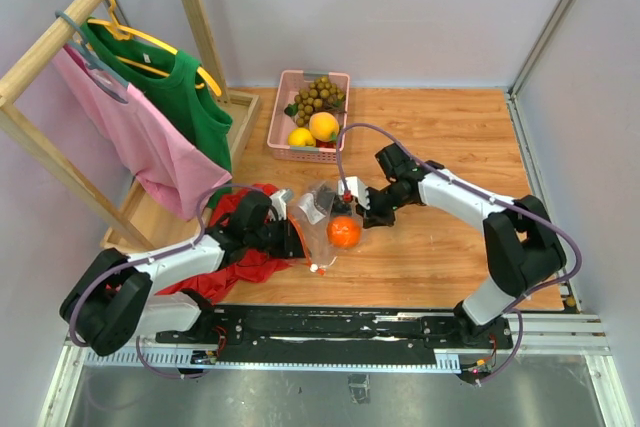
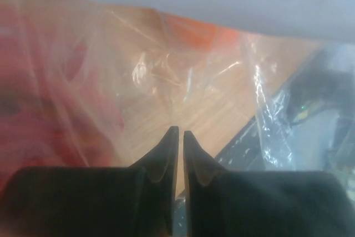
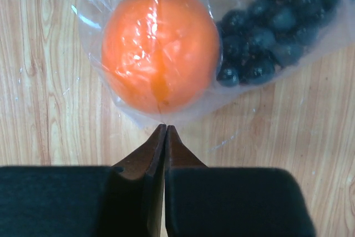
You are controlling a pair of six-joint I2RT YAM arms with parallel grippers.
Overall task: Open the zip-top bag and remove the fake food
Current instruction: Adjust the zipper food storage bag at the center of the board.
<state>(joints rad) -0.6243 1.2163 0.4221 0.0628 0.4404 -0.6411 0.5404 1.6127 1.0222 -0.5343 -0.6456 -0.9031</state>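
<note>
Progress: partway (three fruits out, two still bagged).
Bag: one clear crinkly plastic zip-top bag point(image 1: 315, 205), between the grippers, near the basket.
Inside: one round orange plastic fruit point(image 3: 161, 48), one dark purple bunch point(image 3: 266, 37).
Pink plastic basket point(image 1: 303, 155): one tan-brown bunch point(image 1: 318, 97), one yellow lemon point(image 1: 301, 137), one yellow-orange fruit point(image 1: 323, 126).
Left gripper point(image 2: 178, 131): nearly closed, seemingly pinching film.
Right gripper point(image 3: 166, 127): closed on the bag's edge.

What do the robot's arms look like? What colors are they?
Both the left arm and the right arm are white tubes with chunky black joints. A thin purple-grey cable loops along each one. Each arm ends in two black fingers shaped like wedges that narrow to points. The arms are bolted to a black rail.
</note>
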